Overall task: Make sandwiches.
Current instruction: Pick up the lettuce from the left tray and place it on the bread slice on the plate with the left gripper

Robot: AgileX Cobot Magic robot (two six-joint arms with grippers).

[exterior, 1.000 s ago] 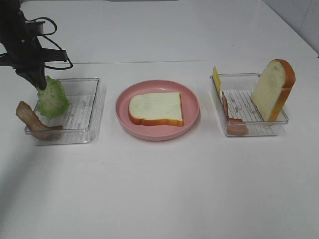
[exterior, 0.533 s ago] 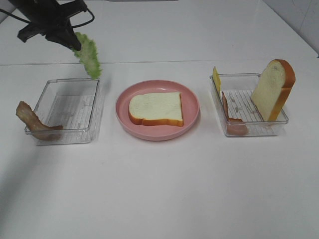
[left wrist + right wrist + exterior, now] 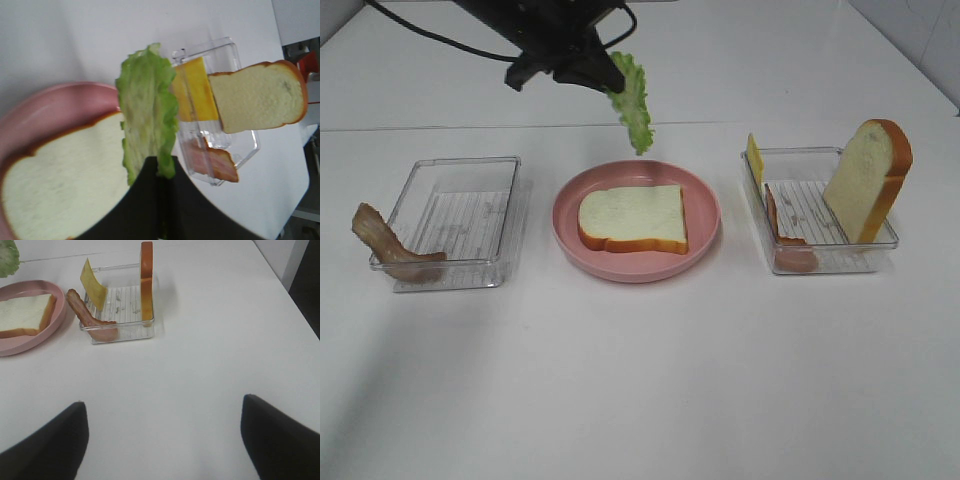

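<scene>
**A:** The left gripper (image 3: 610, 72) is up in the air over the far rim of the pink plate (image 3: 708, 205), with its fingers clamped tight on the lettuce (image 3: 634, 105).

**B:** The leaf dangles from that pinch with its frilly tip pointing down toward the plate's far edge, in the air and clear of it. The wrist camera shows the dark fingers (image 3: 150, 200) closed on the leaf's lower end.

**A:** What's on the plate itself?

**B:** A flat bread slice (image 3: 632, 217) lies square in the middle, white face up, with nothing stacked on it.

**A:** On the plate's left in the high view sits the left tray (image 3: 460, 215). A draped meat strip (image 3: 385, 245) hangs over its corner farthest from the plate.

**B:** On the plate's right is the right tray (image 3: 820, 215). The upright bread slice (image 3: 865, 180) leans at the side away from the plate. The cheese square (image 3: 754, 158) stands at the far corner nearest the plate. A leaning meat strip (image 3: 782, 225) rests against the tray wall that faces the plate.

**A:** And the right gripper (image 3: 162, 402)?

**B:** Its fingers are spread wide with nothing between them. It sits over bare table (image 3: 640, 380), well apart from the plate on the right tray's side, and it is out of the high camera's sight.
</scene>
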